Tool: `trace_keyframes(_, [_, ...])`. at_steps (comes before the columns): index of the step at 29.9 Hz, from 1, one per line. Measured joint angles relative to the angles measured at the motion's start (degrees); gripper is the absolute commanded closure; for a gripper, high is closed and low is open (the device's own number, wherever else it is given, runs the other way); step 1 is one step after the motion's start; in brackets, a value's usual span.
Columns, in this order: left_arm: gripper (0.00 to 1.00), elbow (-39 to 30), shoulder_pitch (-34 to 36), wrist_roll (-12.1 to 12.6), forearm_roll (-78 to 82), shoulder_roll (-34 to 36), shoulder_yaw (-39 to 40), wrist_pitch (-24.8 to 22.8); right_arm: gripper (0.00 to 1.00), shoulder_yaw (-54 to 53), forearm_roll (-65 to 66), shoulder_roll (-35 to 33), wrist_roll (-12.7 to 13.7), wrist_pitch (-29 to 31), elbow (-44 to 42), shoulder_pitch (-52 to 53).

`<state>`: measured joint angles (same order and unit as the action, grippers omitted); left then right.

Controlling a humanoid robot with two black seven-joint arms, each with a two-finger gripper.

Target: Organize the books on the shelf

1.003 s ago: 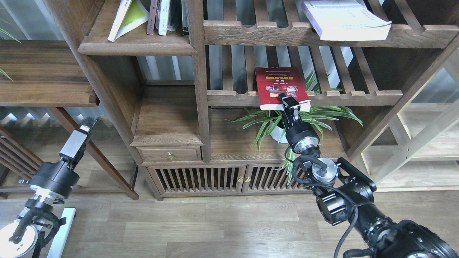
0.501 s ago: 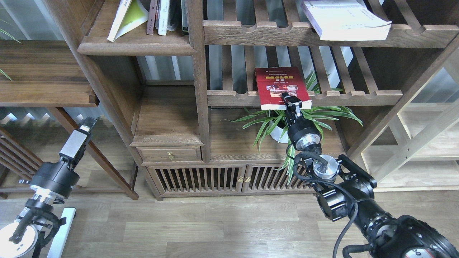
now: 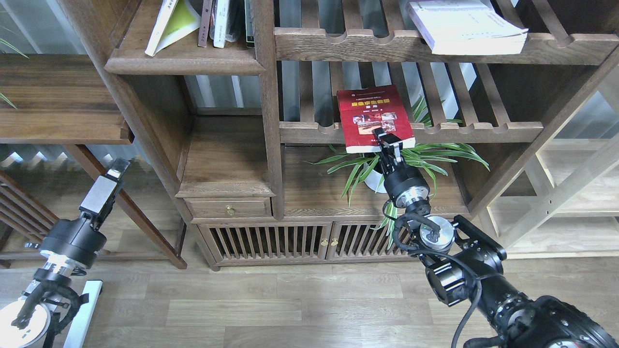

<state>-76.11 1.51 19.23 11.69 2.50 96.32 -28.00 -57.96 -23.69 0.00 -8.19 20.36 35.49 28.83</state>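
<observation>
Left arm low at the near left, its gripper [image 3: 117, 168] raised over the wood floor [image 3: 271, 304], in front of a dark slanted rack leg; seen end-on, fingers cannot be told apart, so spread or pressed together cannot be judged. It holds nothing visible.

Right arm reaches in from the near right corner, up toward the bookcase. Right gripper [image 3: 387, 141] pinches the near bottom edge of the dark red book [image 3: 370, 113], close to its middle.

Dark red book: yellow title and photos face up, lying tilted on the lower slatted shelf [image 3: 483, 130], its near edge overhanging the notched front rail. Under it, a green spider plant in a white pot [image 3: 373, 180] stands on the cabinet top, leaves spreading on both sides of the gripper.

Below, slatted cabinet doors [image 3: 271, 241] with brass knobs, and a small drawer [image 3: 229, 208] to the left.

Farther up left, the solid dark-brown shelf [image 3: 184, 65] with a rounded moulded front edge carries the yellow-green book [image 3: 176, 21], leaning right against thin upright books [image 3: 222, 21].

Top right, the thick pale lavender-white book [image 3: 466, 26] lies flat on the upper slatted shelf [image 3: 348, 46], a corner jutting past the front rail.
</observation>
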Motion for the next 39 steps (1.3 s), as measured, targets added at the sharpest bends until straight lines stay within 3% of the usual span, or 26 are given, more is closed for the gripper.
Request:
trace_keyframes(22, [0.01,1.32,0.09,0.16,-3.61,0.22,-3.68,0.00,0.97,0.08,1.06,0.00,0.61,4.51,13.40,-11.34])
trace_keyframes(34, [0.01,0.58,0.13,6.46,-12.35,3.18,-11.49,0.00,0.97,0.64,1.28,-0.01,0.62,6.97,23.07,-19.28])
trace_keyframes(39, [0.01,0.30,0.83,7.51,-17.95,5.42,-14.58,0.00,0.96,1.99,1.28,-0.01,0.63,7.32,25.74,-20.90])
